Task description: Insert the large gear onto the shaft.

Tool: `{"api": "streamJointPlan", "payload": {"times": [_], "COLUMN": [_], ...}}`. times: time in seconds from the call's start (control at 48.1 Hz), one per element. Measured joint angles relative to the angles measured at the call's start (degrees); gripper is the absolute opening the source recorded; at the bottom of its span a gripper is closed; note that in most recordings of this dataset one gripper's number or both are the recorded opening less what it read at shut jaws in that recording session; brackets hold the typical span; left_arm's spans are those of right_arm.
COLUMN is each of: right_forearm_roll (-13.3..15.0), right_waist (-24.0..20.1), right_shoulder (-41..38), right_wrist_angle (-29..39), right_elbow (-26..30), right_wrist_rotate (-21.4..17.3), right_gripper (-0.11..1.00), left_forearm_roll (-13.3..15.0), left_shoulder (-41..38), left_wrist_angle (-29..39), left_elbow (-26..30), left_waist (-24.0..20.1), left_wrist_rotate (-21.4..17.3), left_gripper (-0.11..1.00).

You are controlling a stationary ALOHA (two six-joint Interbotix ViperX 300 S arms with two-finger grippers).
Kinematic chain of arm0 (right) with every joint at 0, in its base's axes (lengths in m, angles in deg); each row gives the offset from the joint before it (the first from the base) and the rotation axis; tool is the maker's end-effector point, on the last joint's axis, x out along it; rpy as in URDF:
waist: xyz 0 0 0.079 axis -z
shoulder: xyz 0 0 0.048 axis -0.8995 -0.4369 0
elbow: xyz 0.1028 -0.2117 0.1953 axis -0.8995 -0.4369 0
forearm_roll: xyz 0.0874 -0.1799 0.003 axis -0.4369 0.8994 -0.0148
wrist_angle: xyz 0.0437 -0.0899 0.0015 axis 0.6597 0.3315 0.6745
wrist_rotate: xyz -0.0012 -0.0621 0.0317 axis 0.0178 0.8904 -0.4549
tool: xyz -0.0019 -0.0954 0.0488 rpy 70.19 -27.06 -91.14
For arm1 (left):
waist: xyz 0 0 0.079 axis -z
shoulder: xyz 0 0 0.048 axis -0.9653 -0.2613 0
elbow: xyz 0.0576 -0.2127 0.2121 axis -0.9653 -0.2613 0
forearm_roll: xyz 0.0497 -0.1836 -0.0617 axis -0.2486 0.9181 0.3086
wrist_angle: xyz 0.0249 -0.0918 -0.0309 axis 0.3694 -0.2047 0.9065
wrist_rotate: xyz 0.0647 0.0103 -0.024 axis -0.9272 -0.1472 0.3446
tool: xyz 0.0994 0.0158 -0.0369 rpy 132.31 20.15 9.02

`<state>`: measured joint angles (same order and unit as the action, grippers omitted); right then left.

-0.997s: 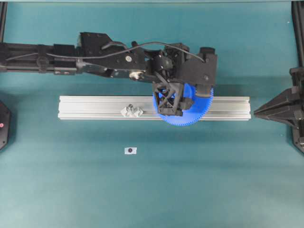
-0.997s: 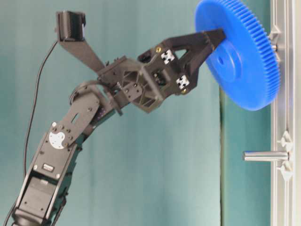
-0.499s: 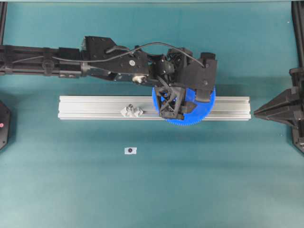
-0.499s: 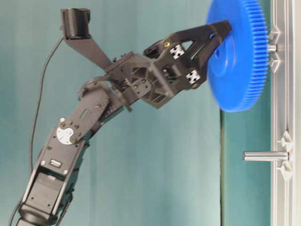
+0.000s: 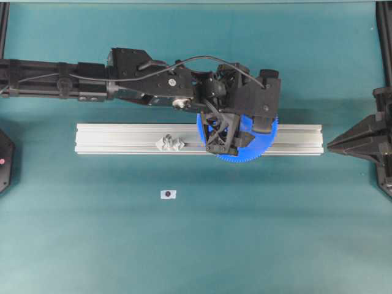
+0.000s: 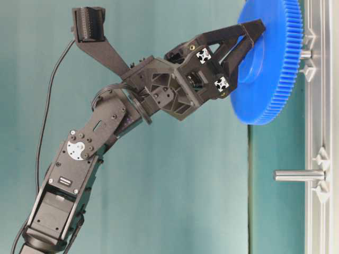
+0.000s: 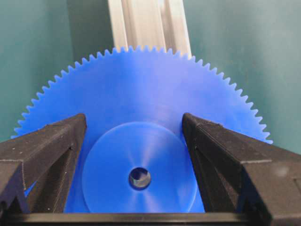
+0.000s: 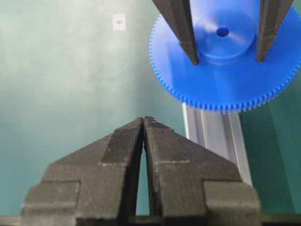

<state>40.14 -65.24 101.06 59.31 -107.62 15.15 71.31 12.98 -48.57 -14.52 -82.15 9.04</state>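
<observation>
My left gripper (image 5: 223, 147) is shut on the raised hub of the large gear (image 5: 258, 146), a bright-blue toothed disc. In the table-level view it (image 6: 249, 47) holds the gear (image 6: 275, 63) flat-on to the rail, a little off it, over the shaft. In the left wrist view the fingers (image 7: 56, 141) flank the hub and the gear (image 7: 141, 84); something grey shows in the centre hole. The other pin stands bare further along the rail (image 5: 168, 141). My right gripper (image 8: 143, 120) is shut and empty, parked at the right edge (image 5: 331, 146).
The aluminium rail (image 5: 116, 138) lies across the teal table and carries both pins; it also shows in the wrist views (image 7: 148, 23) (image 8: 216, 136). A small white tag with a dark dot (image 5: 168, 194) lies in front of the rail.
The left wrist has turned: the gear was tilted with one edge near the rail and now faces it flat. The arm has stretched slightly further. The right gripper has not moved.
</observation>
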Motion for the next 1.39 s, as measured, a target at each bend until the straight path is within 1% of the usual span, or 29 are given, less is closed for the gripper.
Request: {"api": "streamJointPlan", "payload": {"times": [0.81, 0.997, 1.392], "right_forearm_roll": [0.1, 0.1, 0.0], "right_waist": [0.0, 0.0, 0.0], "right_shoulder": [0.0, 0.0, 0.0], "right_wrist_angle": [-1.1, -1.1, -1.1], "right_elbow": [-0.5, -0.5, -0.5], "right_wrist_rotate": [-0.1, -0.1, -0.1], "right_gripper": [0.13, 0.13, 0.13], "left_forearm_roll": [0.0, -0.1, 0.0], "left_shoulder": [-1.1, -1.1, -1.1], "left_wrist_angle": [-0.3, -0.1, 0.1], "left_elbow": [2.5, 3.8, 4.2], "left_waist": [0.0, 0.7, 1.1], "left_wrist_rotate": [-0.4, -0.4, -0.4], "left_gripper": [0.84, 0.84, 0.83]}}
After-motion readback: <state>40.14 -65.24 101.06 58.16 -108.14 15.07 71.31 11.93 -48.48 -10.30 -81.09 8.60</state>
